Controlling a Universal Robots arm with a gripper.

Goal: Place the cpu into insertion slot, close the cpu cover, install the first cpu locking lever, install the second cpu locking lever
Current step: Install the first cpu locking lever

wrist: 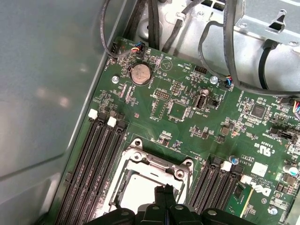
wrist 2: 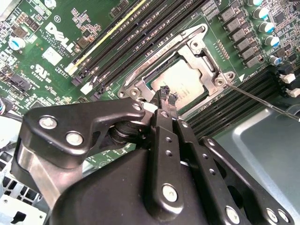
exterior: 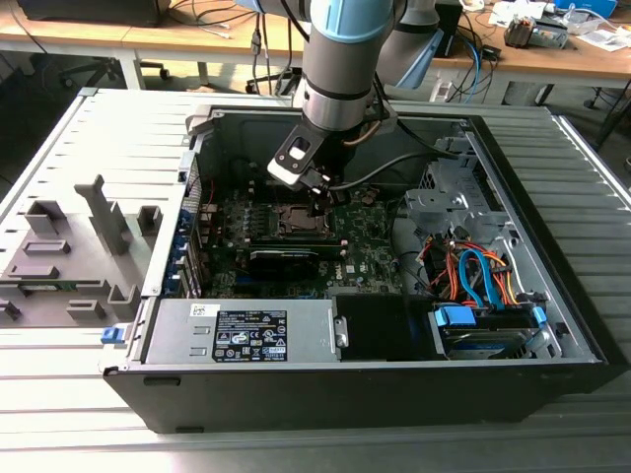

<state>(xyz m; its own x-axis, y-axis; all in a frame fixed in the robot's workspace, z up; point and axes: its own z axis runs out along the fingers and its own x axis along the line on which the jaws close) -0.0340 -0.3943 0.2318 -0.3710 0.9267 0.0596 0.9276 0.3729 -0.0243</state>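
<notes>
The cpu [wrist 2: 187,77] lies flat in the insertion slot [exterior: 294,219] on the green board, its silvery top showing through the window of the cpu cover [wrist 2: 140,75]. The cover lies down around the chip, also seen as a metal frame [wrist: 157,164] in the first wrist view. My gripper [wrist 2: 167,93] hangs just above the chip's edge, its black fingertips [wrist: 165,190] pressed together and holding nothing. In the exterior view my gripper [exterior: 317,209] reaches down into the case right over the socket. A thin locking lever [wrist 2: 262,101] sticks out from the socket's corner across the memory slots.
Long black memory slots [wrist: 101,159] flank the socket on both sides. Black cables [wrist: 211,51] loop near the case wall. A power supply [exterior: 246,335] and drive bay with blue and orange cables [exterior: 483,286] fill the case front. Grey fixtures [exterior: 59,256] stand at the exterior view's left.
</notes>
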